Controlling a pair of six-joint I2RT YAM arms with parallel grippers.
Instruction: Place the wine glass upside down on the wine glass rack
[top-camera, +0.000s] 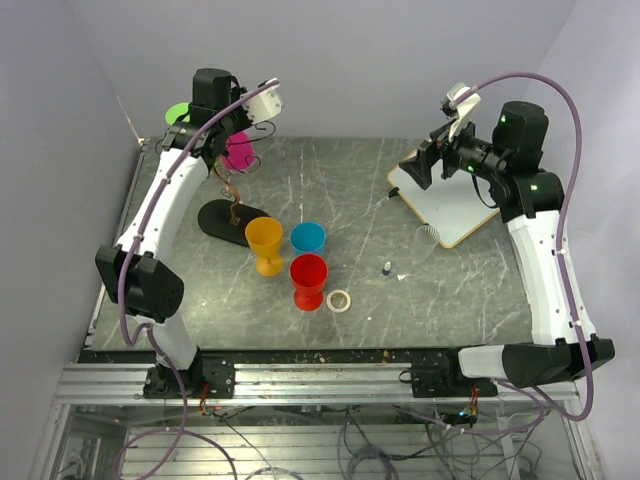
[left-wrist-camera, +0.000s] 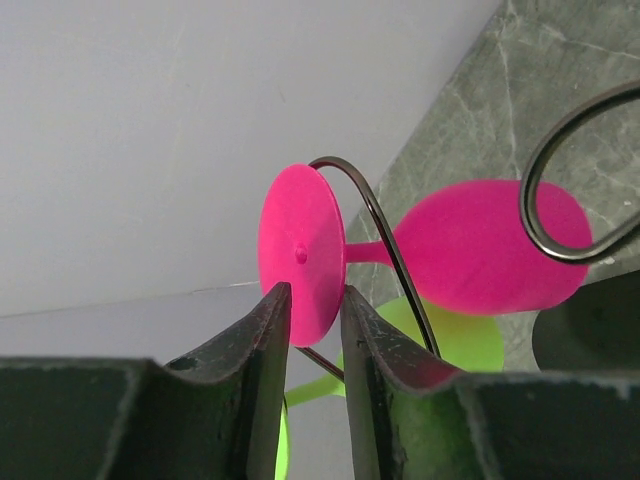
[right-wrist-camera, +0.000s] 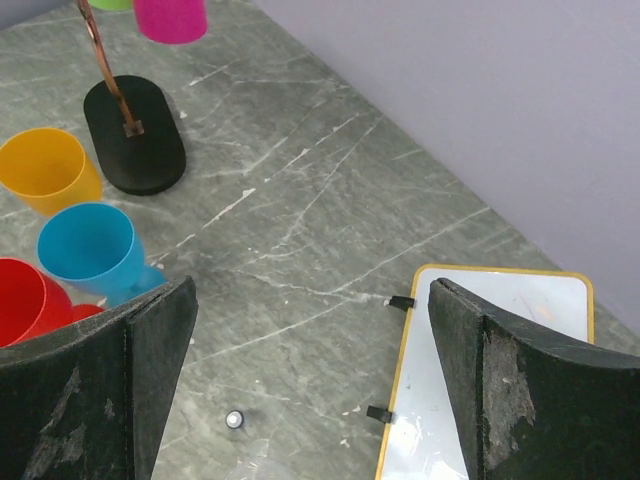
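One pink wine glass (left-wrist-camera: 470, 250), hung bowl-down from a curled arm of the single wine glass rack (top-camera: 225, 220), just beside one green glass (left-wrist-camera: 450, 335). Left gripper (left-wrist-camera: 316, 295) slightly parted, straddling the pink foot's rim. Right gripper (right-wrist-camera: 312, 300) spread wide, holding nothing. On the table, three goblets: yellow (top-camera: 264, 240), blue (top-camera: 308, 237), red (top-camera: 309, 275); one tape ring (top-camera: 339, 300); one whiteboard (top-camera: 450, 205).

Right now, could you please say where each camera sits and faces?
Top external: above and behind the bases, looking down on the table; left arm, right arm show.
Left wrist: on the left arm, facing the pink wine glass on the wine glass rack; left claw fingers flank its foot.
Right wrist: on the right arm, looking down past the open right claw at the whiteboard.
Shared: all three show glass and rack.
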